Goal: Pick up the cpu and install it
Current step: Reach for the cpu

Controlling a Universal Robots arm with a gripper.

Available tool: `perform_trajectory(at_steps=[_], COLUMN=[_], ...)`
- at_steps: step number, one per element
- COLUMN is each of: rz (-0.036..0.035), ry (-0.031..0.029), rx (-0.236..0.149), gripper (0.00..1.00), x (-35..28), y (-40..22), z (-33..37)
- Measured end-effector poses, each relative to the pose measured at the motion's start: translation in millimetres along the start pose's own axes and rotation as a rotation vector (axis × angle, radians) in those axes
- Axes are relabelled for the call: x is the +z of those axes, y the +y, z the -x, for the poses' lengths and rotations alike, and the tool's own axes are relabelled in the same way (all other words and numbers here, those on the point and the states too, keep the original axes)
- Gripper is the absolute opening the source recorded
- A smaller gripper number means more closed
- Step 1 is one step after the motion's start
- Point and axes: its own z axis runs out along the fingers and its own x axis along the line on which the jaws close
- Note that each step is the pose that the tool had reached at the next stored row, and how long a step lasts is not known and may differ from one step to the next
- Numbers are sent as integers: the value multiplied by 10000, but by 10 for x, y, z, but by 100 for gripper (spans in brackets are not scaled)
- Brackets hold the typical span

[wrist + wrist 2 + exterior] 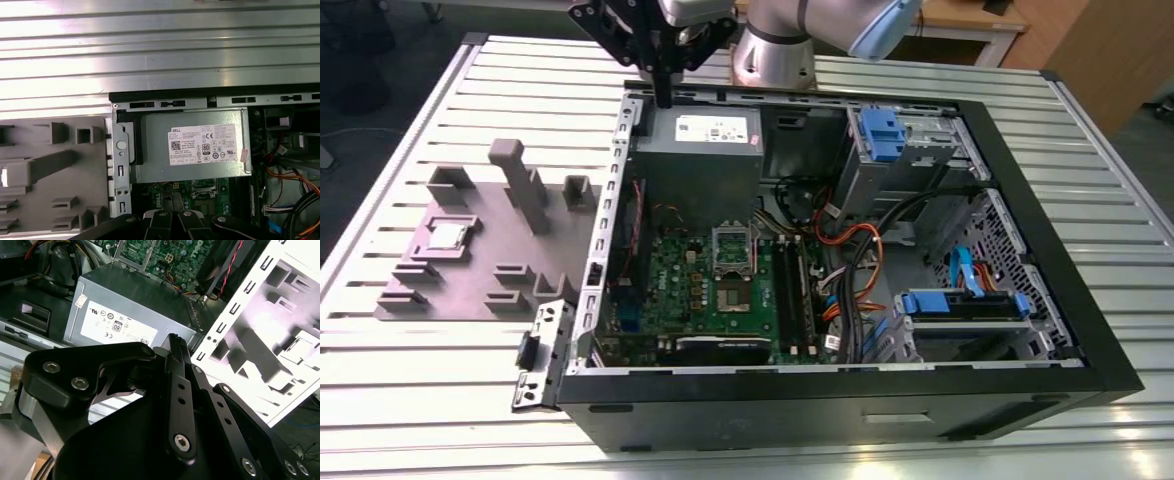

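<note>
Gripper (664, 100): fingers apparently closed, empty, above the computer case's (854, 410) rear edge. Cpu (448, 235): flat on grey tray (470, 275), well apart. Pick calls for a level, edge-only grasp.

The exterior view's edge crops the gripper (663, 99).

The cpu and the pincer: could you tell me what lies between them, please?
In the exterior view, a tall grey post and the case's side wall separate the cpu from the pincer.

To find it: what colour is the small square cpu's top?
Shiny silver; the cpu shows best in the exterior view.
</note>
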Motion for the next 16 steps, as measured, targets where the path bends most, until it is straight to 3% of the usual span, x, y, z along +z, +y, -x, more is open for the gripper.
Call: perform_trajectory(at_steps=[10,16], rz=[0,-1], ry=[0,0], rx=[0,-1], gripper=[11,11], x=[-3,-3], y=[-8,-10], z=[-108,-134])
